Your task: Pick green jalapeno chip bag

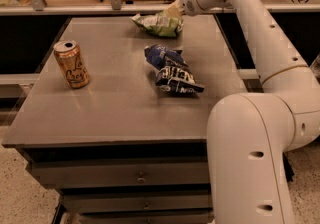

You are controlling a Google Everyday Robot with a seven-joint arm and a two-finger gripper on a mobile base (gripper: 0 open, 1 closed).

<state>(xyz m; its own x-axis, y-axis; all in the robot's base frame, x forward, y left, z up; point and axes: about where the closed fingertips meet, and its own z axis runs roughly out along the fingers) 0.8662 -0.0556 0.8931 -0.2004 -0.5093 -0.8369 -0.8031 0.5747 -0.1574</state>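
Observation:
The green jalapeno chip bag (157,23) is a light-green foil bag with white patches, at the far edge of the grey table (115,108). My gripper (174,11) reaches in from the right and is opening at the bag's right end. The bag's left part still seems to rest on or just above the table. The white arm runs from the lower right up over the table's right side.
A dark blue chip bag with white lettering (172,69) lies mid-table, right of centre. An orange can (72,64) stands upright at the left. A shelf rail (75,10) runs behind the table. Drawers (120,173) sit below the front edge.

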